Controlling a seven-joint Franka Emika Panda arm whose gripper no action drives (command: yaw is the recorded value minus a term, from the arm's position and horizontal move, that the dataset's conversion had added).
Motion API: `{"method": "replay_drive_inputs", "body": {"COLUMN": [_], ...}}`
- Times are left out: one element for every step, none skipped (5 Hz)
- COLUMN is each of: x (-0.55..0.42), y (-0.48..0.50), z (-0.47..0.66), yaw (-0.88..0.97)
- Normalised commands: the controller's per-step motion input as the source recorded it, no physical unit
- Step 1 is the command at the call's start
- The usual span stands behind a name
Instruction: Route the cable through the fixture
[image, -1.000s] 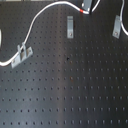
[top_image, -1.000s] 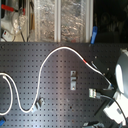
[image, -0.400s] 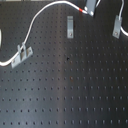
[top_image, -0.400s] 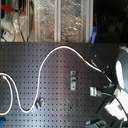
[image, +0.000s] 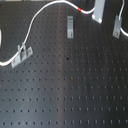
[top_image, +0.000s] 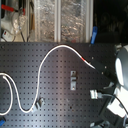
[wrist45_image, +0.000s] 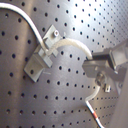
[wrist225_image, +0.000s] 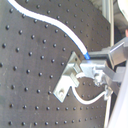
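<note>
The cable (image: 35, 22) is a thin white cord with a red band (image: 80, 9). In the first exterior view it runs from the left edge past a metal clip (image: 21, 55) and arcs up to my gripper (image: 99, 11) at the top. My gripper (top_image: 102, 71) is shut on the cable (top_image: 50, 55) at a blue band. In the first wrist view the cable (wrist45_image: 75, 45) passes through a clip (wrist45_image: 42, 54) beside my fingers (wrist45_image: 97, 64). The second wrist view shows the cable (wrist225_image: 55, 25) running through a clip (wrist225_image: 69, 76).
Two more metal clips (image: 70, 26) (image: 118, 26) stand on the black perforated board (image: 70, 85). In the second exterior view the clips (top_image: 73, 80) (top_image: 39, 104) (top_image: 95, 94) lie below the cable. The white arm (top_image: 121, 70) fills the second exterior view's right. Clutter stands behind the board.
My gripper has moved toward the first exterior view's right, leaving the cable's red band about where it was. The clips have not moved.
</note>
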Motion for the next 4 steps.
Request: {"method": "replay_drive_inputs", "body": {"x": [-0.012, 0.104, -0.061, -0.022], "y": [0.011, -0.122, -0.132, -0.008], "z": [0.16, 0.00, 0.06, 0.12], "yaw": [-1.00, -0.88, -0.34, -1.00]}}
